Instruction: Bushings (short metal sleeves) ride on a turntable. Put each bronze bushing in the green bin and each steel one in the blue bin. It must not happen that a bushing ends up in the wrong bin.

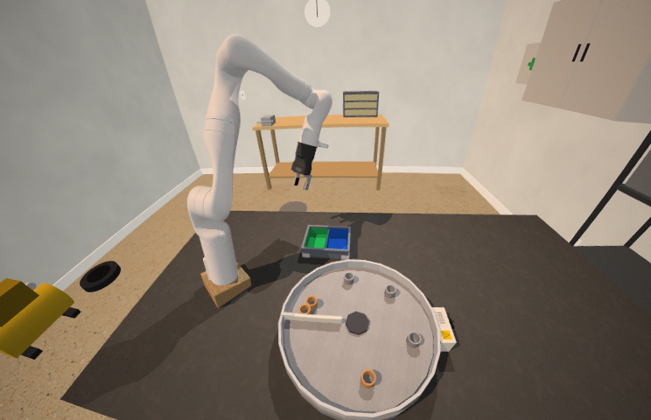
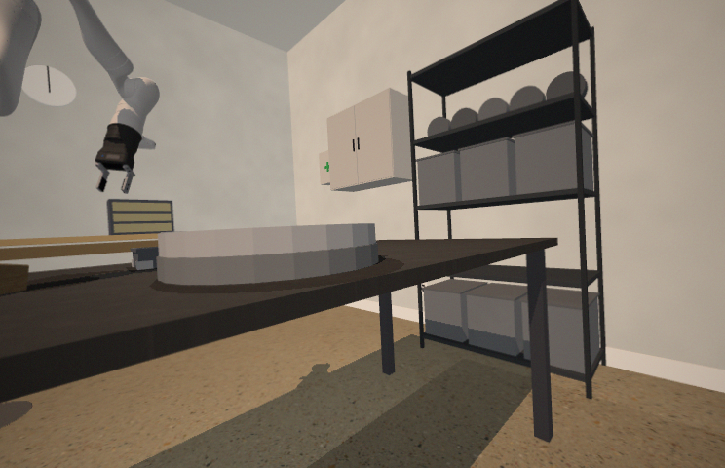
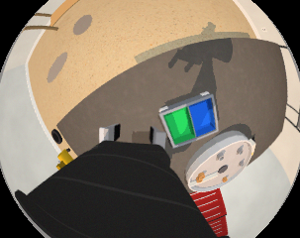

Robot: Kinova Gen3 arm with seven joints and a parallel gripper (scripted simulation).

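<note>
My gripper (image 1: pixel 301 183) (image 2: pixel 114 186) (image 3: pixel 135 131) is open and empty, high above the table's far part. On the turntable (image 1: pixel 326 368) (image 3: pixel 210 184), two bronze bushings stand close together at the left, behind the white bar: one bushing (image 1: pixel 311 300) and another bushing (image 1: pixel 304 309). A third bronze bushing (image 1: pixel 367 385) (image 3: pixel 225 179) is at the near side. Three grey steel bushings stand on it: one bushing (image 1: pixel 348 280) at the far side, one bushing (image 1: pixel 390 293) at the far right, one bushing (image 1: pixel 416 337) at the right. The green bin (image 1: pixel 316 239) (image 3: pixel 179 124) and blue bin (image 1: pixel 338 239) (image 3: pixel 203 117) show no bushings.
The white bar (image 1: pixel 313 318) reaches from the turntable's left rim toward the dark hub (image 1: pixel 357 323). The raised rim (image 1: pixel 282 341) (image 2: pixel 264 243) surrounds the disc. A white box (image 1: pixel 443 324) with a yellow label sits against the rim's right side. The bins stand just behind the turntable.
</note>
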